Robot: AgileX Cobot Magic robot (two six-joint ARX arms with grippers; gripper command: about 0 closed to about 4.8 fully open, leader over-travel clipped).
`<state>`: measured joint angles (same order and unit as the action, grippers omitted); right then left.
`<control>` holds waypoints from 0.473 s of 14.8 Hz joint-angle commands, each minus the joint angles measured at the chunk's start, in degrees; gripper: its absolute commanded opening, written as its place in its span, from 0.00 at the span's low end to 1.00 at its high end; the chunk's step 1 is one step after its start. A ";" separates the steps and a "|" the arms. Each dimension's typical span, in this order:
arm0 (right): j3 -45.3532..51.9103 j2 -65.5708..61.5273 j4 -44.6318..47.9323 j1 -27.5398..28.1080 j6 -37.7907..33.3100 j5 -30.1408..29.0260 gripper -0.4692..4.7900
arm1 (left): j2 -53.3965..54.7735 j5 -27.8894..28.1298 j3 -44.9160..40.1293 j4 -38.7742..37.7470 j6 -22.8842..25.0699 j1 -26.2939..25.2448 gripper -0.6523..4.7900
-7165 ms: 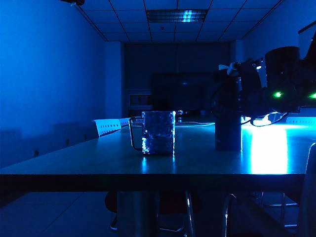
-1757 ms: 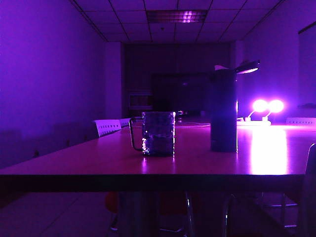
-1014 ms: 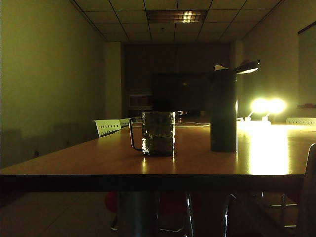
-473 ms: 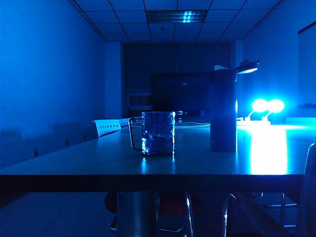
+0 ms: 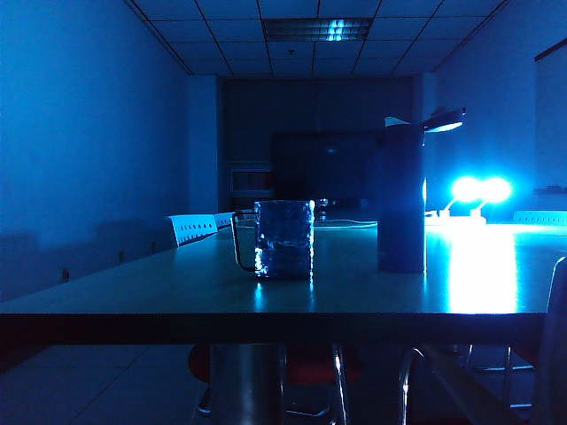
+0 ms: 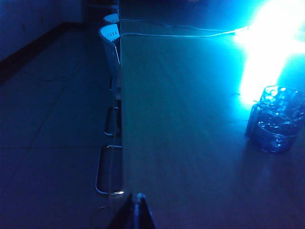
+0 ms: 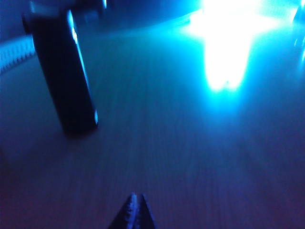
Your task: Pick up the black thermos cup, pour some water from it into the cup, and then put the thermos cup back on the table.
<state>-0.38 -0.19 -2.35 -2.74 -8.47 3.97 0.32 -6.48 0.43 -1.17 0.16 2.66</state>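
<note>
Blue-lit room, dim. Long wooden table [image 5: 177, 297] running away from the exterior camera, glossy, with strong glare from lamps [image 5: 480, 189] at the far right. Black thermos cup [image 5: 401, 197] standing upright on the table right of centre, long axis vertical, pale spout piece at the top pointing left toward the cup [image 5: 283, 239]; nothing touching it. Cup standing upright well left of the thermos cup, mouth up, thin loop handle pointing left in the exterior view; liquid level not readable. No arm in the exterior view. Left gripper [image 6: 138, 214] low over the near table edge, tips pressed together, empty, cup off to one side and well apart. Right gripper [image 7: 134, 210] likewise pinched closed on nothing, over bare table, thermos cup ahead and to one side, near but not touching; right wrist view blurred. Judged handling: thermos cup rigid, smooth-walled, likely slippery and top-heavy if part full; best taken around the mid-body, jaws across the cylinder, clear of the spout. Cup glass, fragile, light enough to slide if nudged. Judged state: thermos cup back on the table, task apparently near its end.
</note>
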 commanded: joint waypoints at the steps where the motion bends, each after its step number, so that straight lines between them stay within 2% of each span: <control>1: 0.20 0.00 -1.88 0.00 0.15 -0.26 0.08 | 0.04 -0.22 -0.02 0.37 -0.17 -0.13 0.12; 7: 0.20 0.00 -0.28 0.79 0.13 0.37 0.08 | 0.04 -0.22 -0.02 0.37 -0.17 -0.13 0.12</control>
<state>-0.38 -0.19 -3.75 -1.83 -8.34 4.32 0.32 -6.46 0.43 -1.19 0.16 2.66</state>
